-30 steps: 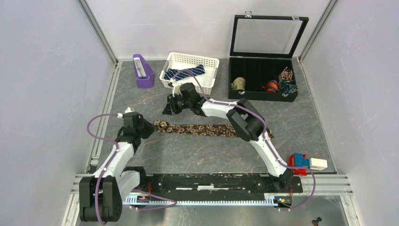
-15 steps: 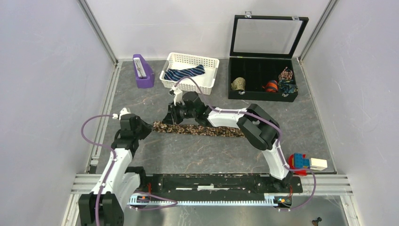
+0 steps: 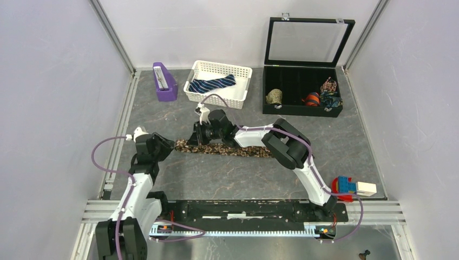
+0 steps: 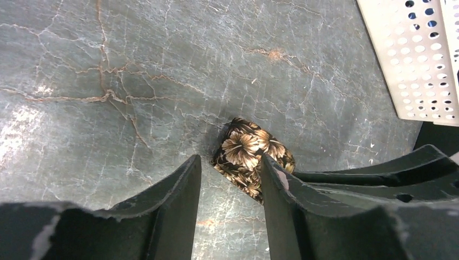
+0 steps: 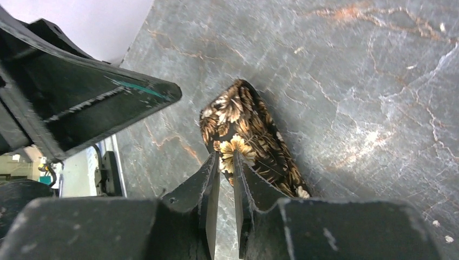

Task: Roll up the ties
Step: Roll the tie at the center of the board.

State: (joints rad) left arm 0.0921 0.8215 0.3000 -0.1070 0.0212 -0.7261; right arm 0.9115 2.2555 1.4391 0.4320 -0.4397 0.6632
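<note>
The brown-and-tan print tie (image 3: 233,149) lies stretched left to right across the table's middle. Its left end (image 4: 246,151) is folded into a small bulge. My left gripper (image 3: 165,145) stands open just above that end (image 4: 231,160), with the fold visible between its fingers. The right finger's edge overlaps the fabric. My right gripper (image 3: 198,137) reaches in from the right, its narrow tips (image 5: 226,156) pinching the tie (image 5: 254,130) a little behind the fold. The navy striped tie (image 3: 214,84) lies in the white basket (image 3: 219,66).
An open black case (image 3: 303,108) at the back right holds several rolled ties. A purple object (image 3: 164,81) stands left of the basket, whose corner shows in the left wrist view (image 4: 417,54). A red, blue and white block (image 3: 352,187) sits at the near right.
My left gripper has opened and let go of the tie's end, backing off slightly. My right gripper came forward from beside the basket onto the tie and narrowed its jaws.
</note>
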